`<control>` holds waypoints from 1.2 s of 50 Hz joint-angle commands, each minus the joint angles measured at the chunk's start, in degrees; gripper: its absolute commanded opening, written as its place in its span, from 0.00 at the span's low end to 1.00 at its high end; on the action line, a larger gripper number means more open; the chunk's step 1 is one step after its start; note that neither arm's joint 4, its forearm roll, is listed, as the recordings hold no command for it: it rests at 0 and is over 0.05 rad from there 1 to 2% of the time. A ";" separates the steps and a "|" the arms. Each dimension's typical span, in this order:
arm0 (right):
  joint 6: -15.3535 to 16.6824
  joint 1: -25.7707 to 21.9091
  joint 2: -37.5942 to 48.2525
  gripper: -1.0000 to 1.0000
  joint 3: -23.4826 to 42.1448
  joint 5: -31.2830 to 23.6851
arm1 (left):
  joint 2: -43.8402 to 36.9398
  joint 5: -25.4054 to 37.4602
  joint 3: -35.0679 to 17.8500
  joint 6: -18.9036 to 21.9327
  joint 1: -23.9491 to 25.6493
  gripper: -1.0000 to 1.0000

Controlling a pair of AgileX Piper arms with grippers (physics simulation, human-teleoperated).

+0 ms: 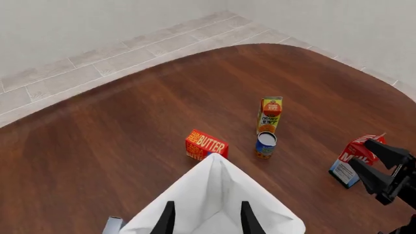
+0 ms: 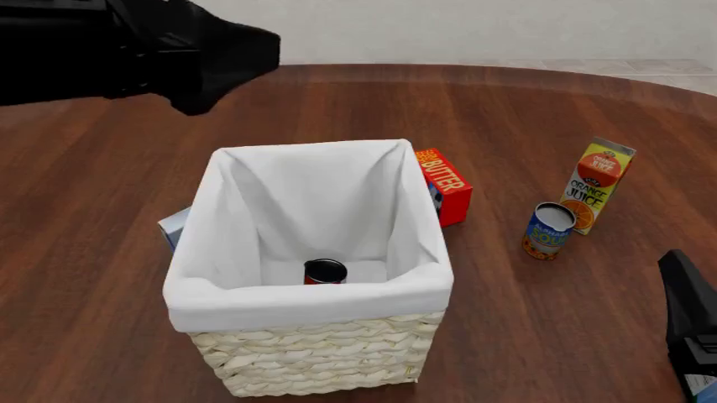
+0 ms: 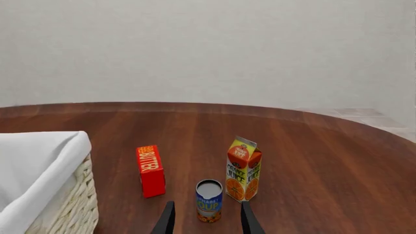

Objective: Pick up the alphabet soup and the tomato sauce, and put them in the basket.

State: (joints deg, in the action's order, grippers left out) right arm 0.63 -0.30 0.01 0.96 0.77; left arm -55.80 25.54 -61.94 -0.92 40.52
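Two cans are here. The red tomato sauce (image 2: 325, 271) stands upright on the floor of the one woven basket (image 2: 319, 357), which has white cloth lining. The blue soup (image 2: 548, 230) stands upright on the wooden counter (image 2: 101, 193), just beside the juice carton (image 2: 597, 185). Both hands, left hand (image 1: 205, 217) and right hand (image 3: 204, 218), are parted and hold nothing.

Left arm (image 2: 134, 50): a bulky matte-black body with angular, faceted housings and no visible markings, cables or screws. Right hand (image 1: 383, 168): black, with two flat wedge-shaped fingers tapering to blunt tips on a blocky base. In each wrist view, fingers (image 3: 167, 219) appear as slim dark blades.
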 commanded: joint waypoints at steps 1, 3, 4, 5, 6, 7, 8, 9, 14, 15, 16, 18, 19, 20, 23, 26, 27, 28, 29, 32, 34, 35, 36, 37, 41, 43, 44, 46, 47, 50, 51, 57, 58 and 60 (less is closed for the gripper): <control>0.14 0.12 0.00 1.00 0.05 -0.42 | 2.32 -3.30 0.85 -3.27 -0.81 1.00; 0.37 0.13 0.00 1.00 0.20 -0.57 | 3.02 -3.82 0.93 -3.70 -1.44 1.00; 0.58 0.08 0.00 1.00 0.31 -0.85 | 3.35 -3.81 0.93 -3.89 -1.38 1.00; 0.27 0.42 0.07 1.00 0.65 -1.09 | 3.51 -3.89 0.85 -3.94 -1.55 1.00; 0.28 0.63 0.06 1.00 1.14 -1.34 | 3.71 -3.95 0.61 -4.10 -1.92 1.00; 0.28 0.63 0.06 1.00 1.14 -1.34 | 3.71 -3.95 0.61 -4.10 -1.92 1.00; 0.68 0.60 0.06 1.00 1.29 -1.48 | 3.86 -4.06 0.42 -4.11 -2.19 1.00; 0.71 0.57 0.07 1.00 1.39 -1.68 | 4.10 -4.26 -0.05 -4.30 -2.79 1.00; 1.65 -0.21 0.51 1.00 2.57 -3.72 | 5.01 -4.30 -2.00 -4.36 -3.67 1.00; 2.26 -0.57 0.92 1.00 3.11 -3.95 | 5.08 -4.14 -2.39 -4.46 -3.66 1.00; 2.15 -0.94 1.21 1.00 3.88 -4.45 | 5.30 -4.09 -2.66 -4.32 -3.64 1.00; 2.95 -1.54 3.82 1.00 5.05 -3.72 | 5.63 -4.07 -3.27 -4.35 -3.93 1.00; 3.61 -1.81 4.48 1.00 5.41 -3.49 | 5.74 -4.09 -3.34 -4.46 -3.90 1.00; 3.61 -1.81 4.51 1.00 5.41 -3.45 | 5.74 -4.09 -3.34 -4.46 -3.90 1.00; 4.31 -2.70 7.03 1.00 7.05 -3.12 | 5.83 -4.47 -3.21 -4.94 -3.97 1.00; 5.31 -3.49 8.77 1.00 8.58 -3.29 | 5.94 -4.75 -2.99 -5.07 -4.03 1.00; 5.77 -3.68 9.49 1.00 9.00 -3.24 | 6.09 -4.82 -2.98 -5.02 -4.04 1.00; 5.80 -3.77 9.83 1.00 9.27 -3.25 | 6.13 -4.81 -3.02 -5.07 -4.09 1.00; 5.80 -4.00 10.39 1.00 9.75 -3.34 | 6.22 -4.83 -3.12 -5.06 -4.14 1.00; 5.59 -4.82 13.28 1.00 11.10 -3.35 | 6.38 -4.87 -3.43 -5.11 -4.18 1.00; 3.29 -5.21 15.62 1.00 12.74 -3.78 | 6.46 -5.11 -3.45 -5.20 -4.12 1.00; 5.48 -5.71 15.87 1.00 13.12 -4.04 | 6.54 -5.27 -3.42 -5.23 -4.03 1.00; 5.90 -5.83 15.72 1.00 13.48 -4.44 | 6.52 -5.37 -3.42 -5.21 -4.04 1.00; 5.05 -6.05 16.15 1.00 14.06 -4.97 | 6.51 -5.45 -3.42 -5.23 -4.04 1.00; 6.48 -7.46 19.02 1.00 16.15 -5.79 | 6.51 -5.65 -3.62 -5.34 -3.76 1.00; 5.92 -8.00 20.73 1.00 17.41 -6.38 | 6.42 -5.44 -4.11 -4.99 -3.71 1.00; 7.00 -8.06 21.35 1.00 17.42 -6.23 | 6.44 -5.32 -4.35 -5.20 -3.69 1.00; 7.47 -8.68 22.44 1.00 17.84 -6.55 | 6.44 -5.11 -4.75 -4.99 -3.67 1.00; 7.88 -8.79 23.02 1.00 17.93 -6.57 | 6.42 -5.04 -4.91 -4.93 -3.64 1.00; 8.52 -9.08 24.29 1.00 17.95 -6.37 | 6.45 -4.89 -5.03 -4.81 -3.46 1.00; 8.54 -9.21 24.52 1.00 18.10 -6.27 | 6.44 -4.81 -5.17 -4.72 -3.43 1.00; 9.55 -9.33 26.61 1.00 18.44 -5.85 | 6.49 -4.75 -5.42 -4.68 -3.36 1.00; 9.25 -9.53 27.06 1.00 18.70 -5.94 | 6.47 -4.79 -5.44 -4.65 -3.34 1.00; 8.96 -9.38 28.35 1.00 19.10 -5.95 | 6.48 -4.87 -5.46 -4.67 -3.28 1.00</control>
State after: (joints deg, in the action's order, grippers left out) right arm 8.75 -8.87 23.69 18.29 -5.07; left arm -49.38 20.63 -66.84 -5.71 37.03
